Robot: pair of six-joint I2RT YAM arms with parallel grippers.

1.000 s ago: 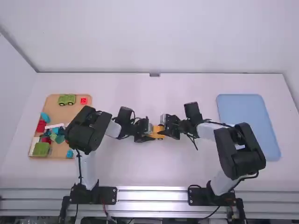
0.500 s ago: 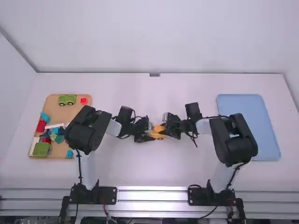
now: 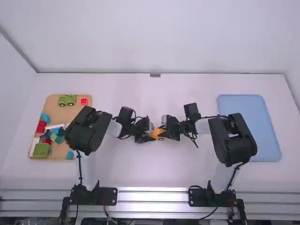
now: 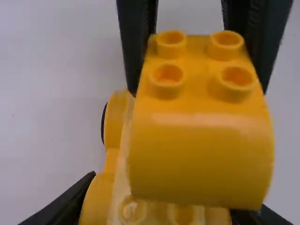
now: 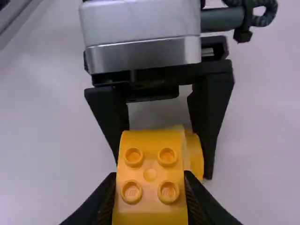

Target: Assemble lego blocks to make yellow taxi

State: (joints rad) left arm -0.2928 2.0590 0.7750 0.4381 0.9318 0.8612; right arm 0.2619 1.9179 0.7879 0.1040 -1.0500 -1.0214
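A tan tray (image 3: pixel 61 115) holds mixed blocks (image 3: pixel 41 149); left fingers (image 3: pixel 151 136) clamp the yellow base (image 4: pixel 113 161), right fingers (image 3: pixel 165 133) the yellow brick (image 4: pixel 201 154).

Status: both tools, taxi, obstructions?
Left tool closed on yellow wheeled base. Right tool closed on yellow studded block. Seating unclear. No obstruction seen.

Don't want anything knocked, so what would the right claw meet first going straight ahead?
Probably the yellow wheeled base, or else the left claw gripping it; which is nearer is hard to judge here.
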